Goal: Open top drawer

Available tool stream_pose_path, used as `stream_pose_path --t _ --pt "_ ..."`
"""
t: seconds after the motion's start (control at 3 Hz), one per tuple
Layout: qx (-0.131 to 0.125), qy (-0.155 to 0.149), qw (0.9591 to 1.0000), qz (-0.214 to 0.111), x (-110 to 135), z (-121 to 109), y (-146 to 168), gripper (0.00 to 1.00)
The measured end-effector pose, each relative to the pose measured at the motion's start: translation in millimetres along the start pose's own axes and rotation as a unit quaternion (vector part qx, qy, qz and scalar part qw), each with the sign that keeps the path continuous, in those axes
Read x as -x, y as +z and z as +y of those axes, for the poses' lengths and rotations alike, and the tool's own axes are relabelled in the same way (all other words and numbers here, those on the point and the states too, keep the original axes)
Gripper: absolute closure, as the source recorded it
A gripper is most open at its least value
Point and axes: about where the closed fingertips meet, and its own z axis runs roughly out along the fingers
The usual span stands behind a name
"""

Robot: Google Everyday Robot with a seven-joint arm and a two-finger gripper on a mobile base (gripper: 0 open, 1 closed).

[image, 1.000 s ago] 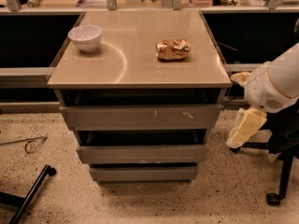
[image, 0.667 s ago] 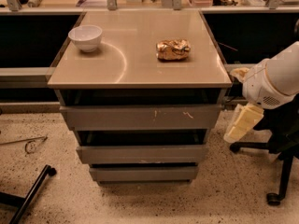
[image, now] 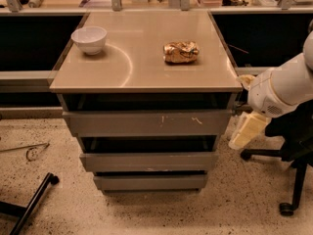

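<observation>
The top drawer (image: 146,123) is the widest grey front, just under the tan tabletop (image: 142,58), with small whitish scratches right of centre. It stands slightly forward, with a dark gap above it. My gripper (image: 246,131) hangs from the white arm (image: 283,89) at the right of the cabinet, level with the top drawer's right end and close beside it. Its cream-coloured fingers (image: 248,129) point down and left.
Two narrower grey drawers (image: 146,161) sit below the top one. A white bowl (image: 89,39) and a crumpled brown bag (image: 181,52) lie on the tabletop. A black chair base (image: 293,180) stands at the right; a black bar (image: 32,204) lies on the floor at left.
My arm and gripper have moved left and a little down, closer to the top drawer's right end. The drawers, bowl and bag have not moved.
</observation>
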Motion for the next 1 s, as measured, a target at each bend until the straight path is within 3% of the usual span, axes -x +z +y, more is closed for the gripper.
stream_pose_path --t 0.33,0.67,1.0 --pt "0.006 -0.018 0.9994 -0.028 4.1 -4.1 54.7 0.00" --pt "0.037 -0.043 0.9968 -0.056 10.8 3.7 112.6 0.00" --pt "0.037 -0.043 0.9968 -0.056 10.9 3.7 112.6 0.00"
